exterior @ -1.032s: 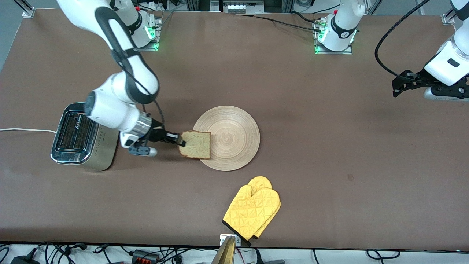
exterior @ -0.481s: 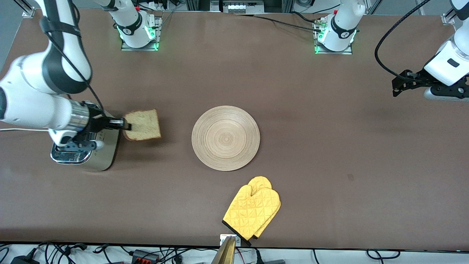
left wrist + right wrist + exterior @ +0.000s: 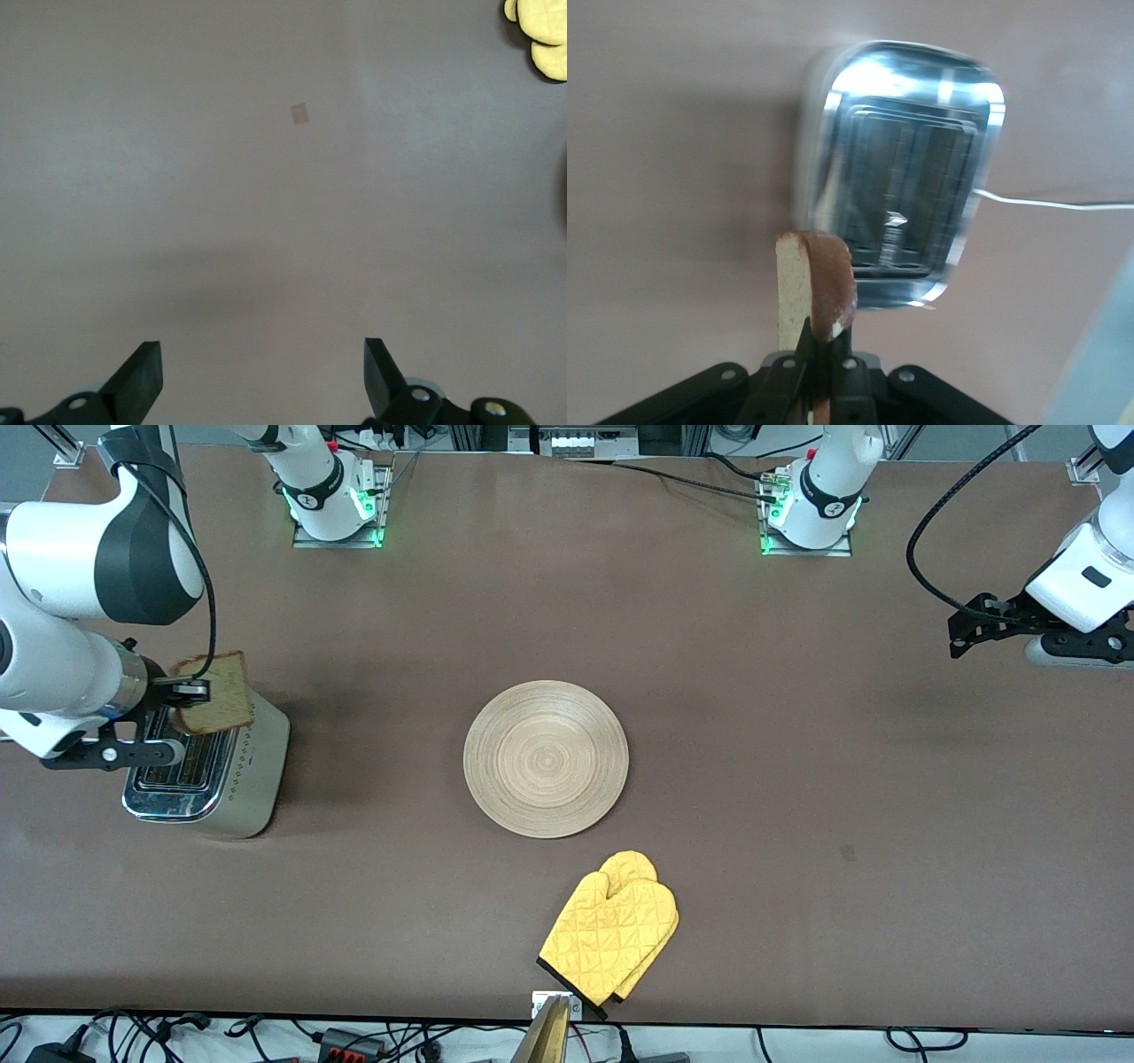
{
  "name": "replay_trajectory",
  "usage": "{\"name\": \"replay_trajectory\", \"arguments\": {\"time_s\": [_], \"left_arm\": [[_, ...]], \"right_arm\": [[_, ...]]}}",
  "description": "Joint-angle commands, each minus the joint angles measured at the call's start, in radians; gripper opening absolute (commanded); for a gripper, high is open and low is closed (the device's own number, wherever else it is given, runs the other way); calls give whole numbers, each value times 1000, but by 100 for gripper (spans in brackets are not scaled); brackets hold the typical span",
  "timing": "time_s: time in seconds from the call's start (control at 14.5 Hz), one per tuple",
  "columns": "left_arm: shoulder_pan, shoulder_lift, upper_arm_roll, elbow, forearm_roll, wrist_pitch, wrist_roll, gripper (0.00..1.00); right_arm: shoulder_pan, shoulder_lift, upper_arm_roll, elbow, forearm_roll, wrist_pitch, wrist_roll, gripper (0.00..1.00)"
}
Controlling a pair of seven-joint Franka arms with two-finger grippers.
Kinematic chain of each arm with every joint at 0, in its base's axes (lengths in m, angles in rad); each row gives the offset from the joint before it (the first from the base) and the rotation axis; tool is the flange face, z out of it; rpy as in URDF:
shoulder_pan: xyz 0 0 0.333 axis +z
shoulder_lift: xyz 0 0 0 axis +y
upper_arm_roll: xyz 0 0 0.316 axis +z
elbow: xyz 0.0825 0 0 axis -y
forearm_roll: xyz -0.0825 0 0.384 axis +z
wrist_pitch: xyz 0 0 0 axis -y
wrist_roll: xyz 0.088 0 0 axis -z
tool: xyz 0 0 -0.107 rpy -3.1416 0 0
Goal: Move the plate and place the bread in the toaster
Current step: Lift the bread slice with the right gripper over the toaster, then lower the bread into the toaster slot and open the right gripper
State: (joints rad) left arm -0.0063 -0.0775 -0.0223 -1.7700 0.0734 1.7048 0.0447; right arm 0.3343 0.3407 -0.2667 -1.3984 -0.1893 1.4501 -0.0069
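- Two slots run along the chrome top of the toaster [image 3: 199,766], at the right arm's end of the counter [image 3: 753,779]; the bread [image 3: 213,704] hangs over that top, pinched by one crust edge in the closed right gripper [image 3: 184,691].
- Doing this step well probably means standing the slice on edge, parallel to a slot and centred over it, then lowering straight before letting go.
- Skew risks the crust catching on the chrome rim.
- Mid-counter, the plate [image 3: 546,758] lies bare, with a yellow oven mitt [image 3: 611,926] nearer the front camera.
- Waiting over bare counter at its own end, the left gripper [image 3: 263,376] is spread wide and empty.
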Motion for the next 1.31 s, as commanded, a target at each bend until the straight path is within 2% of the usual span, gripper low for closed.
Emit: {"name": "replay_trajectory", "arguments": {"time_s": [0.0,0.14,0.62,1.24], "left_arm": [[0,7,-2,24,11,-22,-9,100],[2,7,-2,24,11,-22,-8,100],[0,5,-4,24,9,-22,-11,100],[0,7,-4,24,9,-28,-9,100]], "right_arm": [[-20,37,-9,81,-59,-33,-71,0],[-44,55,-8,117,-62,-34,-134,0],[-61,106,-9,119,-78,1,-119,0],[-67,192,-8,117,-82,191,-87,0]]}}
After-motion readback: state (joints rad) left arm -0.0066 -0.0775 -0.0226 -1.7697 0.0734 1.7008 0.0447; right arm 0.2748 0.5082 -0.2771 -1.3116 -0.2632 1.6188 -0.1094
